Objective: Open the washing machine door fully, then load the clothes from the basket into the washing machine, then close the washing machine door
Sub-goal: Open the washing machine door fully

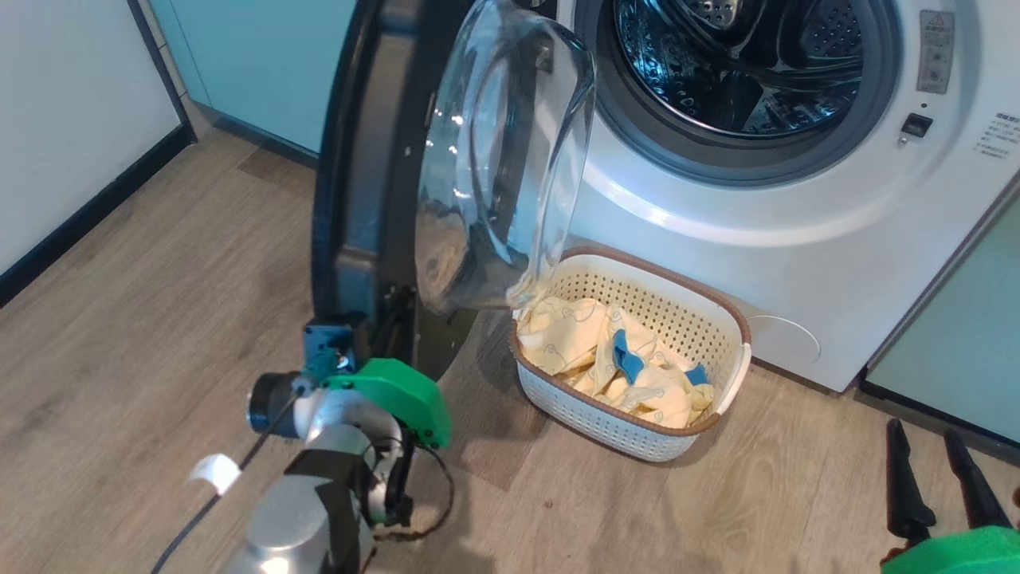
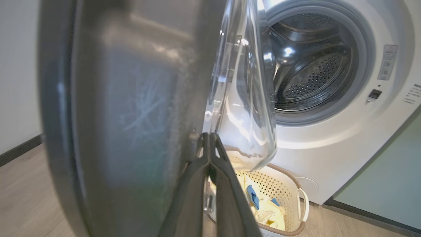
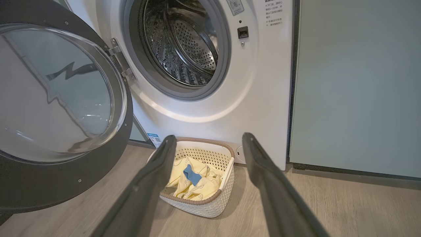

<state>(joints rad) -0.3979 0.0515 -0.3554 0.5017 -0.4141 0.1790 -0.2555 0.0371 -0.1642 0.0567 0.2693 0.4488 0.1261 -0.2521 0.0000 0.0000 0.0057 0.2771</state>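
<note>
The washing machine [image 1: 805, 239] stands with its steel drum [image 1: 741, 64] exposed. The washing machine door [image 1: 351, 159] is swung out and seen nearly edge-on in the head view, its glass bowl [image 1: 502, 159] bulging toward the machine. My left gripper [image 2: 209, 135] is shut, its fingertips against the door's inner face beside the glass; its green wrist [image 1: 390, 395] sits below the door's lower edge. The basket [image 1: 721, 319] sits on the floor at the machine's foot, holding the pale yellow clothes [image 1: 574, 335]. My right gripper [image 1: 923, 432] hangs open at the lower right, clear of the basket [image 3: 210, 210].
Pale teal cabinets [image 1: 956, 343] flank the machine on the right and stand behind the door at the left [image 1: 263, 64]. A white wall with black skirting [image 1: 80, 199] borders the wood floor [image 1: 159, 303] at the left. The open door overhangs the basket's left end.
</note>
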